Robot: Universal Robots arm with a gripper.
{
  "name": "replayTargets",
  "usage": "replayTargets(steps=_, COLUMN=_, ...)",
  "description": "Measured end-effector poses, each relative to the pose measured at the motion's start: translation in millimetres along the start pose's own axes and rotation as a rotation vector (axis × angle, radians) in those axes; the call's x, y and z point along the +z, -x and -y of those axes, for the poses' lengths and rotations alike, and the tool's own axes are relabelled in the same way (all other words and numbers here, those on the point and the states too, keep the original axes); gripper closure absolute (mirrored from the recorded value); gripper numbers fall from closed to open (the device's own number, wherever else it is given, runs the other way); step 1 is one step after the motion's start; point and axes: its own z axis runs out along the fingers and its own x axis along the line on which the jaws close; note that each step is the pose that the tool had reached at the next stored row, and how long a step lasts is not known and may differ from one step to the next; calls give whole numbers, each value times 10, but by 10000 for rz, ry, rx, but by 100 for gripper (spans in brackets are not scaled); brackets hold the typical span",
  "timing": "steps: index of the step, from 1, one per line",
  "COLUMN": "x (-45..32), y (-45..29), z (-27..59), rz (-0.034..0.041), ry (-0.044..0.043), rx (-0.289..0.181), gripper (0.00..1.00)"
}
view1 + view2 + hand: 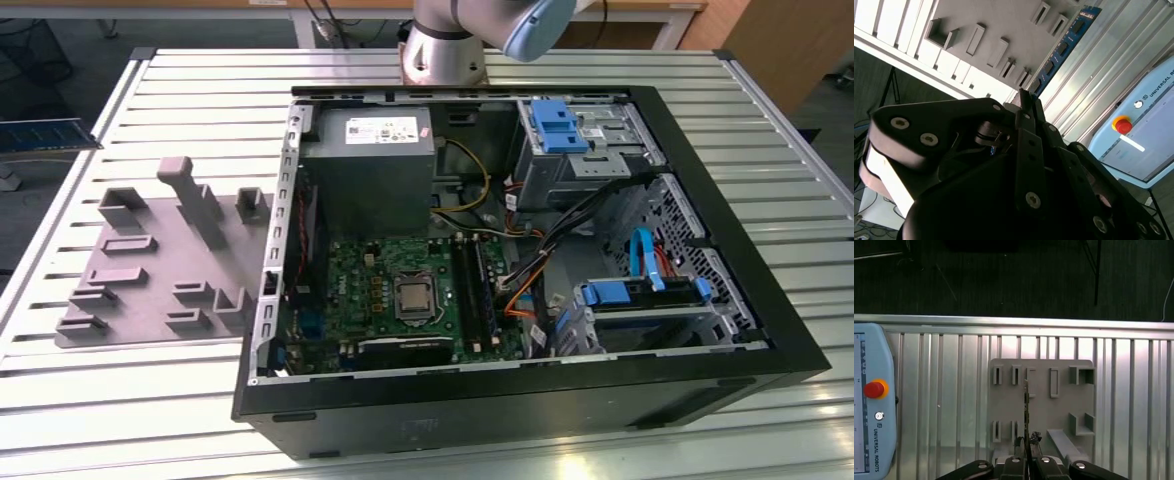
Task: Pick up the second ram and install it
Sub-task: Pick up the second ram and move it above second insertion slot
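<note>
Looks like the carry step, pick-up done. Past the teach pendant [871,405], hanging above the grey fixture plate [1041,407] in the first wrist view, with the second ram [1026,402] clamped edge-on in the gripper [1026,455], well clear of the plate. Toward the exterior view's right, the open computer case [534,400], with memory slots [470,285] on its motherboard [380,265]. Probably calls for squaring the stick to a free slot, then pressing straight down
</note>
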Motion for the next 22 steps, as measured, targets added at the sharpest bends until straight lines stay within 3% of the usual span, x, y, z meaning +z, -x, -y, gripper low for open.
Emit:
replayTargets(steps=3, x=-2, y=0, z=36, rz=-2, ry=3, rx=1, gripper=86)
replayTargets(steps=10, x=-2, y=-1, z=234, rz=0, ry=28, rx=1, gripper=86)
replayTargets(steps=22, x=-3, y=0, z=453, rz=-1, ry=40, rx=2, gripper=86)
